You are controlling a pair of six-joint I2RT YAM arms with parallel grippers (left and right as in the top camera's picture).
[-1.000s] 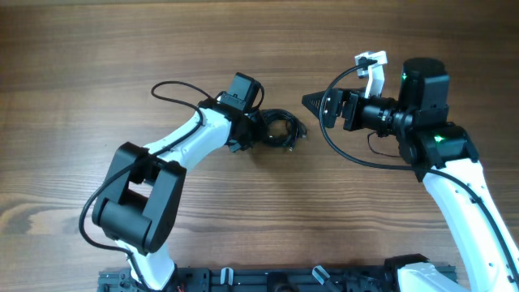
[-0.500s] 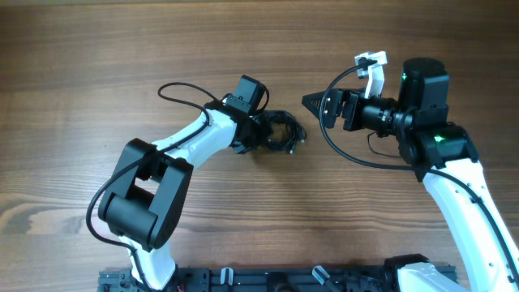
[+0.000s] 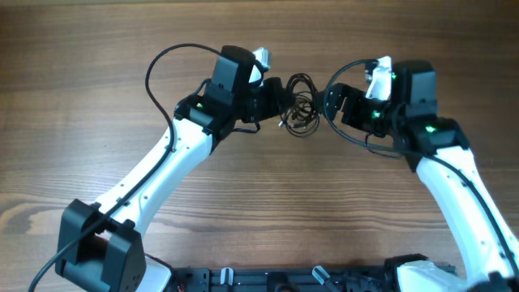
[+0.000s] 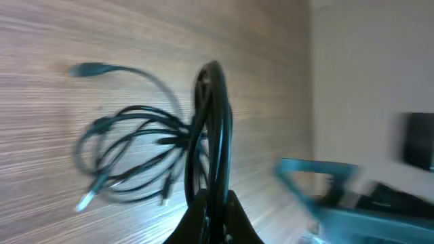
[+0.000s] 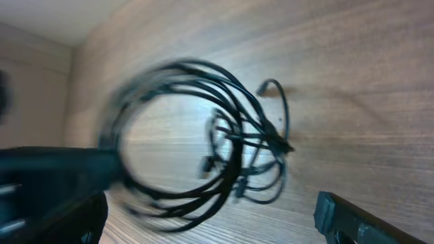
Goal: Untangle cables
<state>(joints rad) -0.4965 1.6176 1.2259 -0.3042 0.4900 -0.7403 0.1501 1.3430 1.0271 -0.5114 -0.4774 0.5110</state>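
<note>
The cables hang as a tangled coil between the two arms, pinched at their left edge by the closed left pincer, while the wide-open right pincer stands just beside their right edge.

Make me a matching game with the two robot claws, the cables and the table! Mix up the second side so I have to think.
Things:
1. left gripper
2. right gripper
3. cables
4. table

What it is like:
A. brown wood
B. wide open, holding nothing
C. black tangled loops
D. shut on the cables

Pairs: 1-D, 2-B, 3-C, 4-A
</note>
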